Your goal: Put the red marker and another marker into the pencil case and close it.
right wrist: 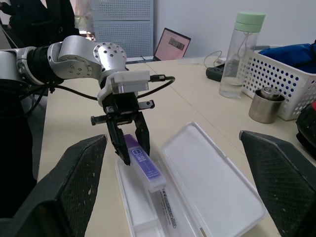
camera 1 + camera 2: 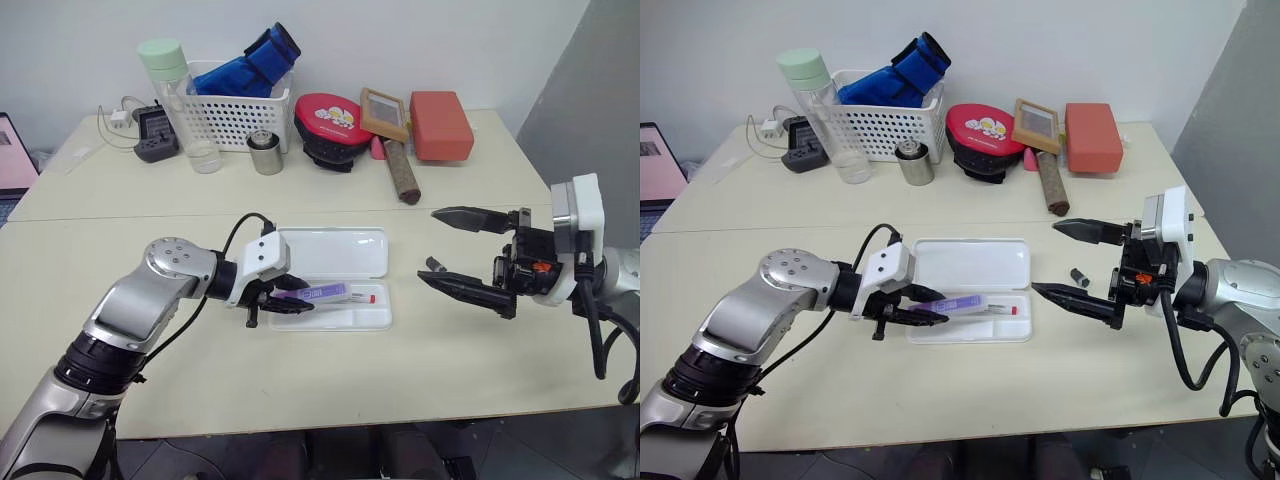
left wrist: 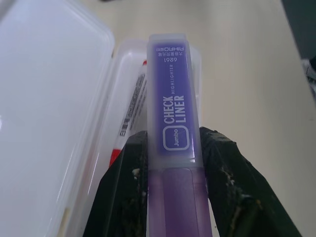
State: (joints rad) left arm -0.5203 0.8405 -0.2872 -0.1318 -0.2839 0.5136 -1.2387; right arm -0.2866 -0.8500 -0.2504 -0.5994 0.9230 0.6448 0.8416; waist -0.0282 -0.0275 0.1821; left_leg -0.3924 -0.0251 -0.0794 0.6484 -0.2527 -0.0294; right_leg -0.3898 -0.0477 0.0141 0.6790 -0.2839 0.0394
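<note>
Centre frame, we list the open pencil case (image 2: 335, 252), the red marker (image 2: 358, 298) lying in its near half. Our left gripper (image 2: 290, 301) pinches the purple highlighter (image 2: 318, 292) above that half; our right gripper (image 2: 452, 252), centre right, gapes wide, holding nothing.

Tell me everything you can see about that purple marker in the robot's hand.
The flat, translucent lilac-purple plastic marker is a highlighter printed "CHECK LINER" in white. The left gripper pinches its darker end between two black fingers. It hangs nearly level over the open white plastic pencil case, above the red marker already lying inside.
</note>
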